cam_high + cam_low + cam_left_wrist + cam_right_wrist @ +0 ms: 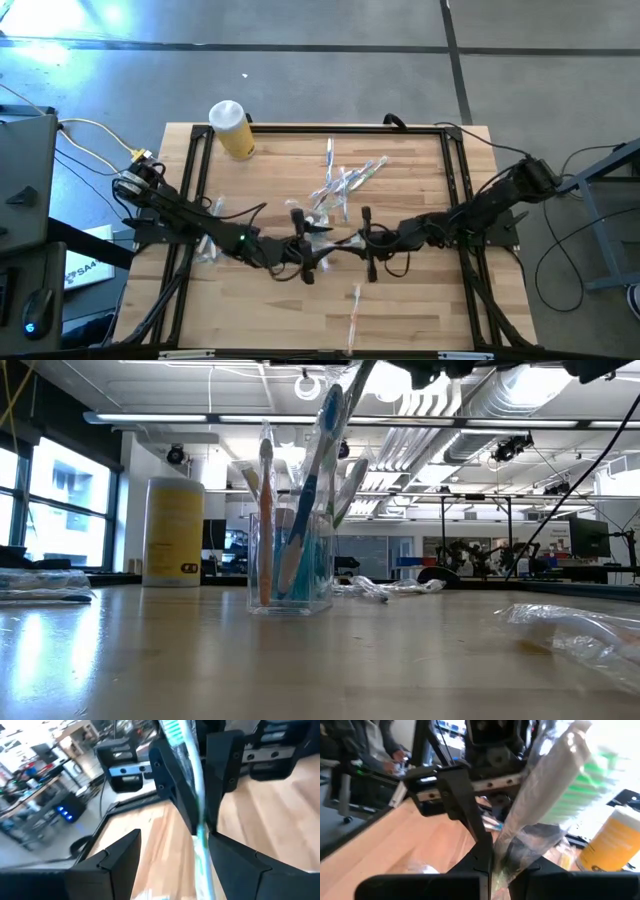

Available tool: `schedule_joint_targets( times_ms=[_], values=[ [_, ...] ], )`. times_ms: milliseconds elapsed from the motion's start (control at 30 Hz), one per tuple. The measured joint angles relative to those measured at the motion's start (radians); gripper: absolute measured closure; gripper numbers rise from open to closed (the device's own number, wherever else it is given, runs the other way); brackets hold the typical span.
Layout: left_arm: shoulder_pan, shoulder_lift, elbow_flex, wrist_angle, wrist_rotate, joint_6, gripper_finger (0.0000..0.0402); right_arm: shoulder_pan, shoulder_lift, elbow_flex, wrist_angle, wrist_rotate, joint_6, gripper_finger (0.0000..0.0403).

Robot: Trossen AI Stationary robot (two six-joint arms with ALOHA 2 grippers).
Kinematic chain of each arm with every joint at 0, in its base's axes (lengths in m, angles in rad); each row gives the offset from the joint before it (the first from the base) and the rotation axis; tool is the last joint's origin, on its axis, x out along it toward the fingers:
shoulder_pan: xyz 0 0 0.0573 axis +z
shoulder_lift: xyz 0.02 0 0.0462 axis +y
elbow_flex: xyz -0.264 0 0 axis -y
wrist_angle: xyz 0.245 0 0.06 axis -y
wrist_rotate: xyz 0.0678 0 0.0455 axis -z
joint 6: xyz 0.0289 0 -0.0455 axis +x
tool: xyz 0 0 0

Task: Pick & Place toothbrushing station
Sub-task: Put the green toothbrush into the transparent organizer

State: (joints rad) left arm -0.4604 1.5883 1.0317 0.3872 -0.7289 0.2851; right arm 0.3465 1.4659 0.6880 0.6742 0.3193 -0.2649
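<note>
Clear plastic forms the cup (291,565), which stands upright just left of centre in the low view with several brushes (318,480) already leaning in it, heads up. In the high view it sits at mid-table, between the two grippers, so both arms can reach it.

Both arms meet low in the centre of the high view. The right gripper (367,243) is clenched on a wrapped brush (555,795); the right wrist view shows the clear wrapper pinched between its fingers (470,825), with the green bristles rising toward the upper right of that frame. The grip is near the head end, probably so the wrapper can be pulled off from the other end.

The left gripper (300,250) stands released, its fingers (172,785) spread either side of a thin pale brush (192,775). Whether they touch it cannot be told. That brush's long axis runs from the top centre of the left wrist frame down to the bottom centre, teal bristles at the top.

More wrapped brushes (340,185) lie scattered in the upper middle of the table, one more (354,305) near the lower edge. The yellow bottle (232,128) stands at the upper left corner, well apart.
</note>
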Motion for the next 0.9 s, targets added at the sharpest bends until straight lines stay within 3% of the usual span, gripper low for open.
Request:
schedule_joint_targets(
  times_ms=[333, 667, 900],
  values=[
    [-0.026, -0.002, 0.002, -0.053, -0.038, -0.023, 0.0171, -0.036, 0.139, -0.001, 0.046, 0.126, -0.029, 0.0384],
    [-0.026, -0.002, 0.003, -0.097, -0.046, -0.036, 0.0171, -0.051, 0.172, -0.001, 0.033, 0.034, 0.031, 0.0384],
    [-0.025, -0.002, 0.003, -0.120, -0.049, -0.137, 0.0171, -0.107, 0.223, -0.001, 0.005, -0.041, 0.128, 0.0375]
  ],
)
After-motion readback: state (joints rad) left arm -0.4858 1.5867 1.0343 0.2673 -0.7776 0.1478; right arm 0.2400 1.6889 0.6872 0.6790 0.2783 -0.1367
